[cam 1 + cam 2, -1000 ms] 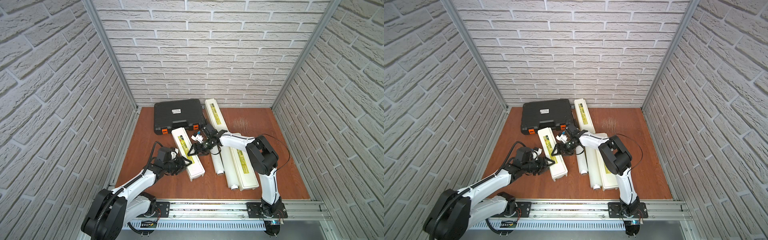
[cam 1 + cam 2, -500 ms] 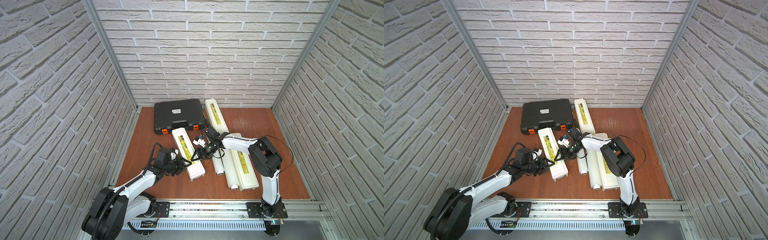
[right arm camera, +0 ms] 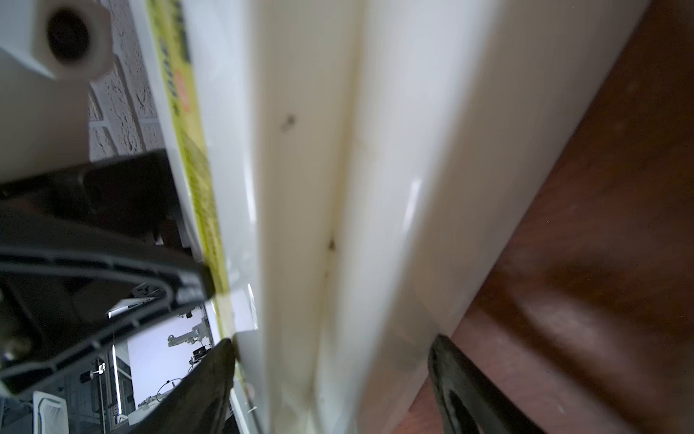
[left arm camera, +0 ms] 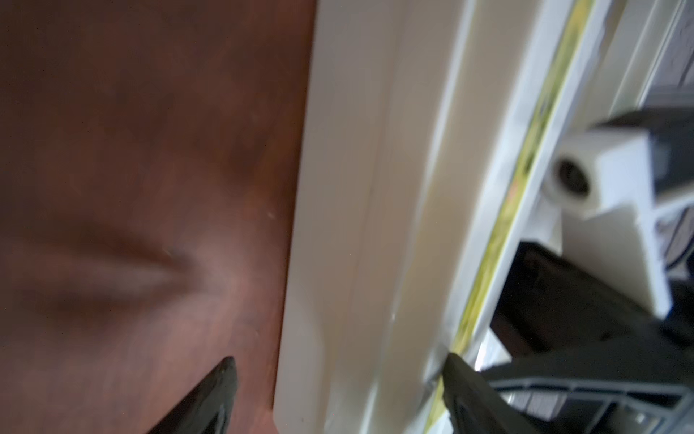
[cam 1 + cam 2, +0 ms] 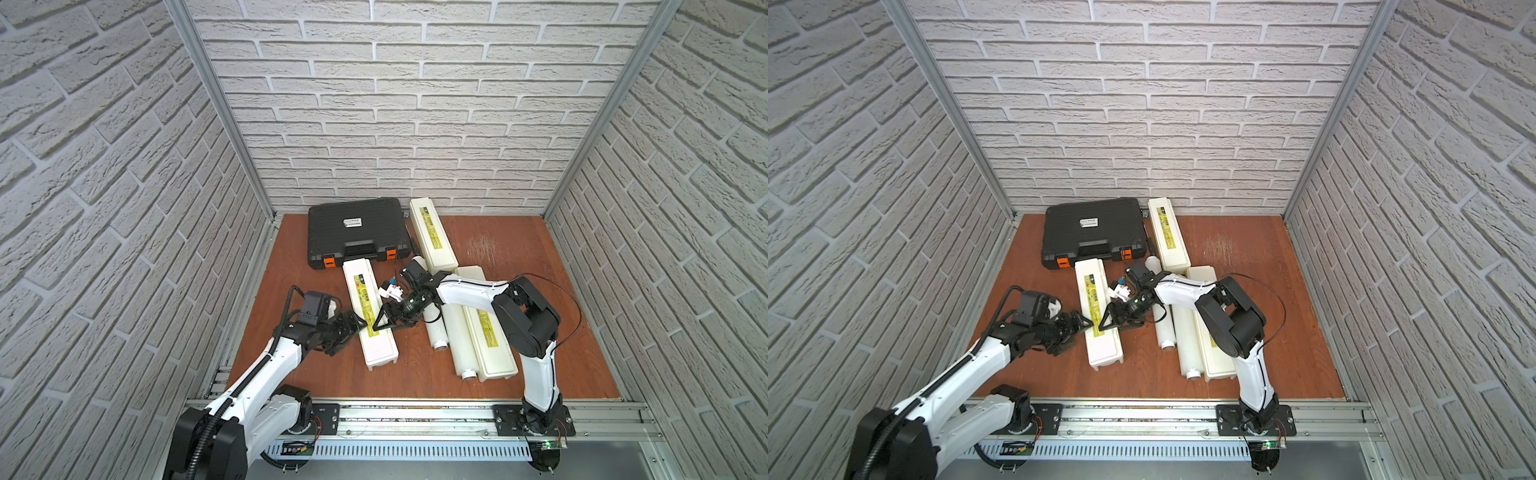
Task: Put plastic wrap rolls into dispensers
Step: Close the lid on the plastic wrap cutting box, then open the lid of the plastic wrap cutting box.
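Three cream dispensers lie shut on the floor: a left one (image 5: 376, 347) (image 5: 1105, 351), a back one (image 5: 432, 237) and a right one (image 5: 492, 349). Two white plastic wrap rolls (image 5: 437, 332) (image 5: 459, 353) lie between the left and right dispensers. My left gripper (image 5: 358, 326) (image 4: 340, 364) stands open at the left dispenser's (image 4: 356, 225) left wall, one finger beside the floor, one on the lid by the yellow strip. My right gripper (image 5: 382, 321) (image 3: 332, 347) stands open across the same dispenser's (image 3: 308, 150) right wall, facing the left gripper.
A black case with orange latches (image 5: 357, 230) sits at the back left, touching the back dispenser. Brick walls close three sides, and a metal rail (image 5: 415, 415) runs along the front. Bare brown floor (image 5: 519, 249) lies at the back right.
My right gripper has moved along the left dispenser toward the front until it faces the left gripper. The left gripper's jaws have spread wider; its arm has drawn back a little to the left.
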`<state>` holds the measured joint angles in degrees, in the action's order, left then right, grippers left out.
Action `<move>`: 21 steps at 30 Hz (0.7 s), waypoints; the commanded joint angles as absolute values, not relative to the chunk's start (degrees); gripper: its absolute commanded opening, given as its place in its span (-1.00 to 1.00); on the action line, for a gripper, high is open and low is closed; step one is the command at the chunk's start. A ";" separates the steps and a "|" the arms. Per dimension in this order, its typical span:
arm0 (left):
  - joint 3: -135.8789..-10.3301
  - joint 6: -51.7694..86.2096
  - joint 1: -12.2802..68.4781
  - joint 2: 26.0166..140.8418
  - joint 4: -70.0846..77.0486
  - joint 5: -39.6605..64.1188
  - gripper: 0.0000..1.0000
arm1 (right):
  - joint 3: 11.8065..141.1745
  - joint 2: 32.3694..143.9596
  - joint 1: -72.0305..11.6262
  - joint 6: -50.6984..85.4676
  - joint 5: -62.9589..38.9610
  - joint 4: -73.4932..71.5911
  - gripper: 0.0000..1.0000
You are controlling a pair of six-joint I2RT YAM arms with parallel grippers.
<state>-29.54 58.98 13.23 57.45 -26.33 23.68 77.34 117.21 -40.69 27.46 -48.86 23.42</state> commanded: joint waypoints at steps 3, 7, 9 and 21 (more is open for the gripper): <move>-33.89 51.94 8.10 64.33 -31.20 16.04 0.76 | 78.41 119.80 -43.15 29.58 -43.76 26.45 0.71; -36.16 50.06 2.55 72.50 -25.18 19.82 0.69 | 80.96 120.11 -43.67 31.37 -43.96 24.90 0.72; -38.90 48.94 1.07 75.61 -25.13 20.40 0.64 | 81.56 118.94 -43.77 31.50 -41.76 25.21 0.75; -43.14 46.75 0.52 81.43 -23.16 22.23 0.57 | 84.72 112.54 -43.68 30.92 -24.15 27.47 0.81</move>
